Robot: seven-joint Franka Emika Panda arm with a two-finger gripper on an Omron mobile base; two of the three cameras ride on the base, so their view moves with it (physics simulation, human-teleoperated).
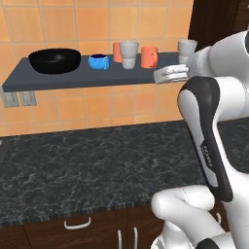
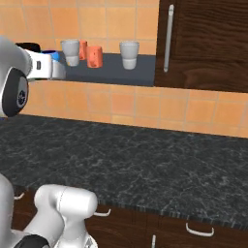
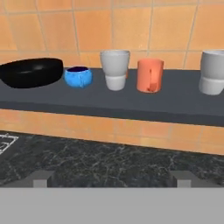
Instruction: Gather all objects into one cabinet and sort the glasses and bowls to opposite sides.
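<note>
Clearly bare shelf point(image 3: 131, 107) front (unobstructed).

This is a rendered home kitchen. Orange wall tiles point(image 1: 97, 102) back a dark marbled stone counter point(image 1: 97, 170), with brown drawer fronts and pale handles point(image 1: 78, 223) below it at 6 o'clock. A dark brown wooden cupboard point(image 2: 208, 43) hangs at 2 o'clock in the right base view. A dark grey wall shelf point(image 3: 131, 107) carries bowls and cups at 12 o'clock.
</note>
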